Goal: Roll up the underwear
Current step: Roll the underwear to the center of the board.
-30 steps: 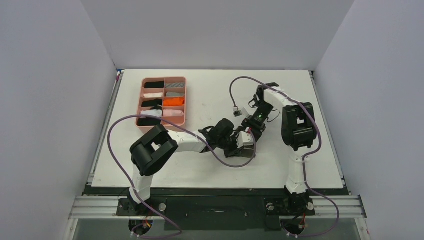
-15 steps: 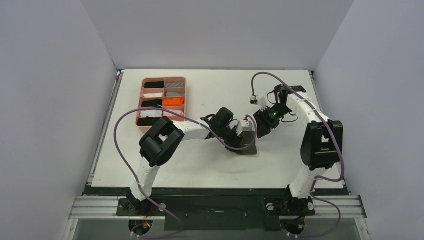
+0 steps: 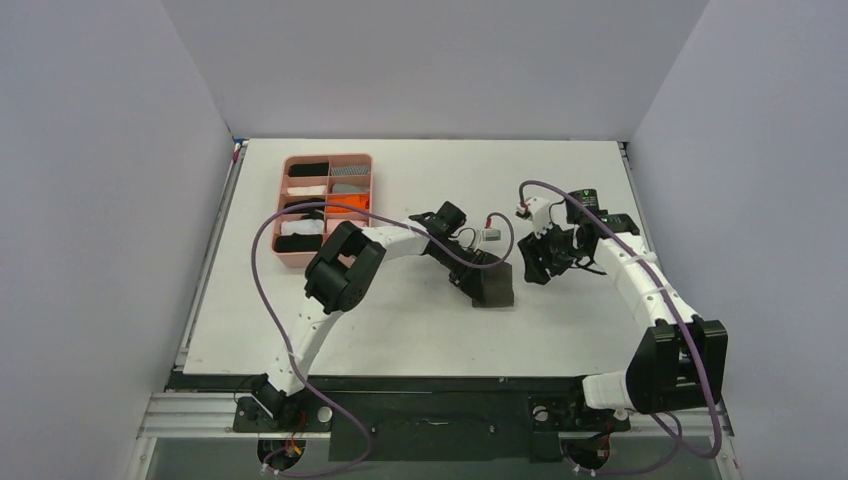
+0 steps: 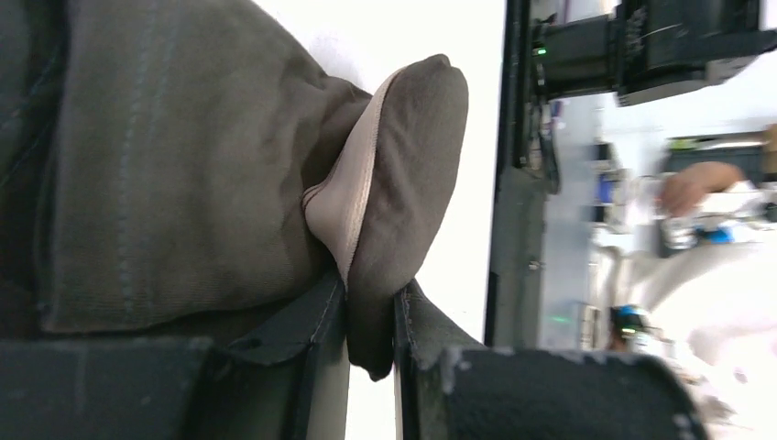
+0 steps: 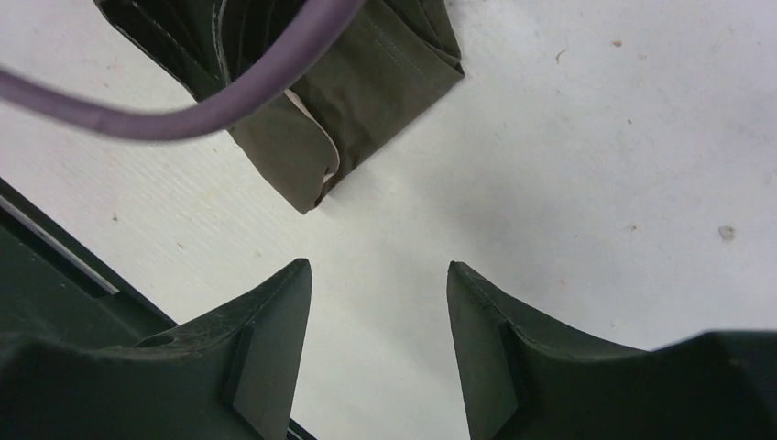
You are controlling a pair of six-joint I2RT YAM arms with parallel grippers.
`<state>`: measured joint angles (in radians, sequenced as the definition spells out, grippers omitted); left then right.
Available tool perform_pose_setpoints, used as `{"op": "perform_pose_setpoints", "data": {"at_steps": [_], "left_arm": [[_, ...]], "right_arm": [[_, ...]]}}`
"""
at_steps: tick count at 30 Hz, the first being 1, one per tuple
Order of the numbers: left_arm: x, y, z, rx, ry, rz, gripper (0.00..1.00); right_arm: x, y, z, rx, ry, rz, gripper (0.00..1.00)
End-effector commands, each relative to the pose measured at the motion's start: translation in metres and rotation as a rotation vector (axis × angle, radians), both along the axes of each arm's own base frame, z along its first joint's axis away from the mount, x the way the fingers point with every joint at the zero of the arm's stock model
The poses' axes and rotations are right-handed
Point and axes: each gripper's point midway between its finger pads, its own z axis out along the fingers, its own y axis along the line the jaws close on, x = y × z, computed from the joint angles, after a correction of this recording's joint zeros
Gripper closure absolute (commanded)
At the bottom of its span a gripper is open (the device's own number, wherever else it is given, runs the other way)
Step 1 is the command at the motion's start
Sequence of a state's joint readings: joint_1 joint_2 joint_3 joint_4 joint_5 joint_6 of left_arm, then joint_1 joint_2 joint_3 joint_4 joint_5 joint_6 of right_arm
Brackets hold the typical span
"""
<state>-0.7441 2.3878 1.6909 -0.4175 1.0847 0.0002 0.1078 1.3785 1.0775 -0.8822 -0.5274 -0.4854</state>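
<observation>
Underwear [image 3: 493, 287] lying mid bench [image 3: 400, 330], left claw [image 3: 468, 265] touching it; right claw [image 3: 540, 265] standing just beside; pink tray [image 3: 328, 156] sitting toward far-left corner.

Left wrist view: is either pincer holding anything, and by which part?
The left pincer is shut on the underwear, pinching a folded edge where the beige waistband shows. The right pincer is open above the table, holding nothing.
</observation>
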Motion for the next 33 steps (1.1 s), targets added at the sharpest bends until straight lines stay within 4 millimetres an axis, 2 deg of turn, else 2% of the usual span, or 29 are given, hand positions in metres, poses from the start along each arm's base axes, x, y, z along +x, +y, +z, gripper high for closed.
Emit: {"op": "perform_pose_setpoints", "data": {"at_steps": [1,2,3,10,20,29,33], "left_arm": [[-0.037,0.029,-0.049,0.266,0.324,0.016,1.00],[-0.039,0.030,-0.054,0.281,0.359,0.018,1.00],[-0.039,0.028,-0.048,0.282,0.395,0.017,1.00],[-0.033,0.028,-0.053,0.344,0.549,0.061,1.00],[-0.019,0.025,-0.056,0.402,0.455,0.078,1.00],[-0.012,0.023,-0.055,0.434,0.435,0.081,1.00],[-0.014,0.023,-0.057,0.449,0.432,0.079,1.00]], "right_arm": [[-0.003,-0.001,0.002,-0.086,-0.114,0.053,0.48],[-0.007,-0.002,-0.002,-0.116,-0.121,0.064,0.48],[-0.012,0.005,-0.005,-0.131,-0.126,0.100,0.47],[-0.025,0.027,-0.023,-0.279,-0.206,0.233,0.46],[-0.041,0.052,-0.041,-0.364,-0.214,0.378,0.46],[-0.048,0.063,-0.068,-0.428,-0.178,0.483,0.46],[-0.045,0.062,-0.077,-0.465,-0.168,0.512,0.46]]}}
